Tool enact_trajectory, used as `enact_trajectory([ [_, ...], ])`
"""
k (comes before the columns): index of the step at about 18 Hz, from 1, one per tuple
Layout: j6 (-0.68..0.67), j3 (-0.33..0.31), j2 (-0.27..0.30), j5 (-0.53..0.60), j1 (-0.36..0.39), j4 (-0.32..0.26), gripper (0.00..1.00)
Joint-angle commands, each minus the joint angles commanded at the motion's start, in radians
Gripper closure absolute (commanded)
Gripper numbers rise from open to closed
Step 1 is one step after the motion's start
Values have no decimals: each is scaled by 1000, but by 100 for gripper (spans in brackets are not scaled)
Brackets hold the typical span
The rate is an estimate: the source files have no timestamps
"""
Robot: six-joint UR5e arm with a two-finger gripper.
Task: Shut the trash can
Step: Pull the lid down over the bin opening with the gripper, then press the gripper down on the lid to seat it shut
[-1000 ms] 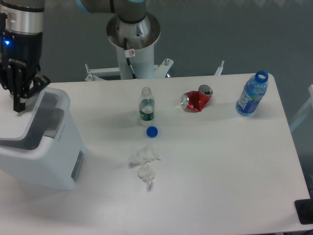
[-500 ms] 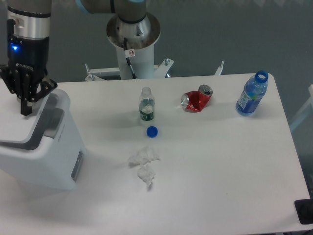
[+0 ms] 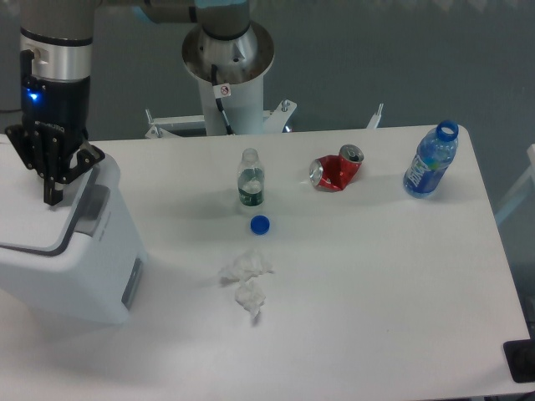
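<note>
Camera view shows the big white trash can (image 3: pixel 71 251) at the table's (image 3: pixel 376 276) left edge, with the gripper (image 3: pixel 53 194) pointing down over its lid, fingers together.

My tool (image 3: pixel 52 199) hangs over the large white boxy plastic trash can (image 3: pixel 71 251) at the worktop's (image 3: pixel 376 284) left edge. Right of it stand a small clear plastic bottle (image 3: pixel 250 178), a crushed red can (image 3: pixel 335 170) and a blue plastic bottle (image 3: pixel 430 160).

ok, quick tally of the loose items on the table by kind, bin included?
Bottles: 2, a small clear uncapped bottle and a blue capped bottle
Crushed cans: 1, red can
Bottle caps: 1, blue cap
Crumpled tissues: 2, upper tissue and lower tissue
Trash cans: 1, white trash can
Total: 7
</note>
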Motion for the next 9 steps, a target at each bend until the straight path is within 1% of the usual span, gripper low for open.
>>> enact_trajectory([
  [9,0,-12,-3,2,0,0,93],
])
